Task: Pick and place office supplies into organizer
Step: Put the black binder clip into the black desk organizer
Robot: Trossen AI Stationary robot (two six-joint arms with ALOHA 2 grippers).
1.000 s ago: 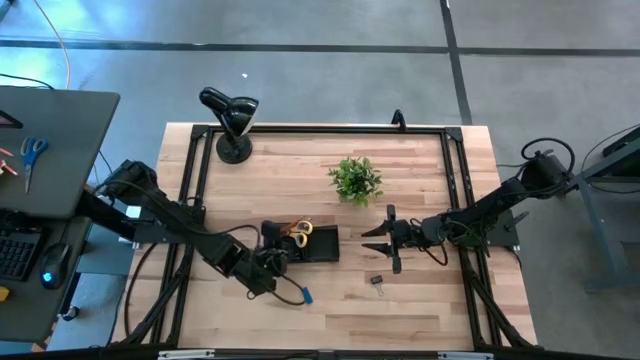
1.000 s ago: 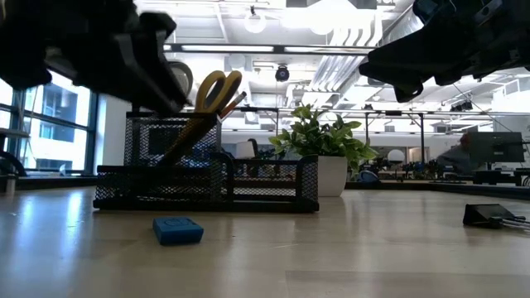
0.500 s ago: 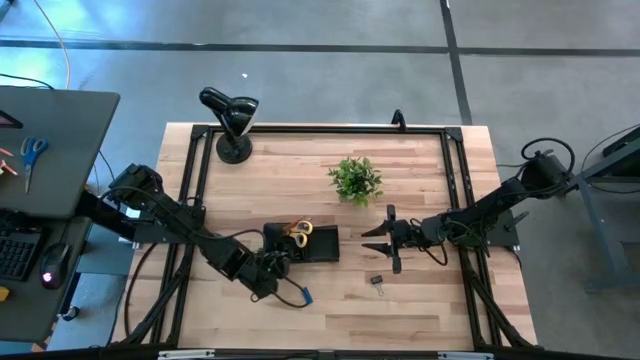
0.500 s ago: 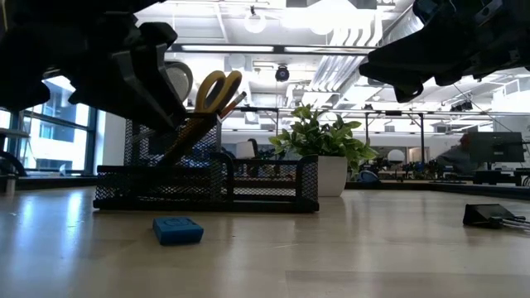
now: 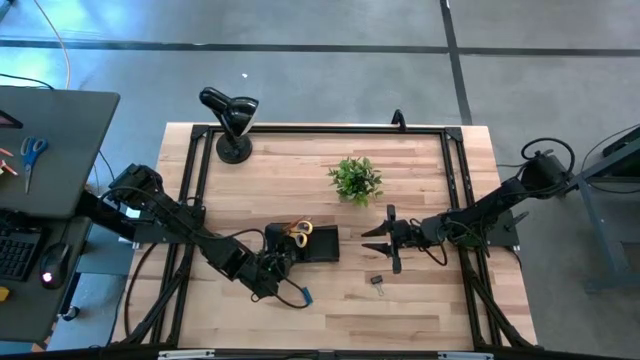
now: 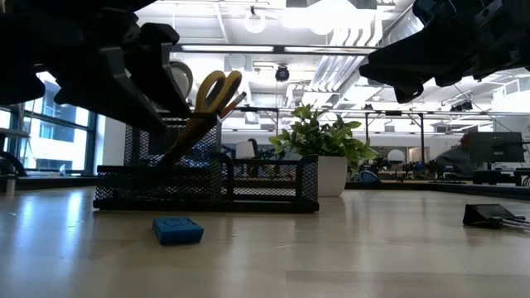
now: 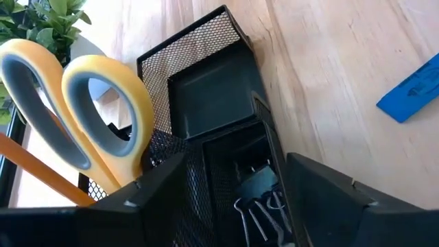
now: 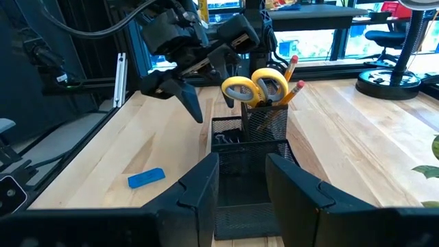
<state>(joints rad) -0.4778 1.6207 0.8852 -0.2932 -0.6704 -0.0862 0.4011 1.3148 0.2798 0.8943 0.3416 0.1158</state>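
Observation:
The black mesh organizer [image 5: 318, 246] stands mid-table. Its tall cup holds yellow-handled scissors [image 8: 257, 86] and orange pencils [image 8: 293, 77]. My left gripper [image 5: 280, 262] hangs open just above the organizer's low near-left compartment. A black binder clip [image 7: 257, 199] lies in that compartment, below and between the fingers and apart from them. A blue eraser [image 5: 305, 296] lies flat on the table near the organizer. Another binder clip [image 5: 377, 283] lies on the wood further right. My right gripper [image 5: 385, 240] waits open to the organizer's right, holding nothing.
A small potted plant [image 5: 355, 178] stands behind the organizer, toward the far edge. A black gooseneck lamp [image 5: 232, 115] stands at the far left corner. A black frame rail [image 5: 320, 128] runs around the table. Bare wood lies along the near edge.
My left gripper's fingers have spread apart above the organizer's low compartment. The arm has also lowered a little. My right arm has kept still.

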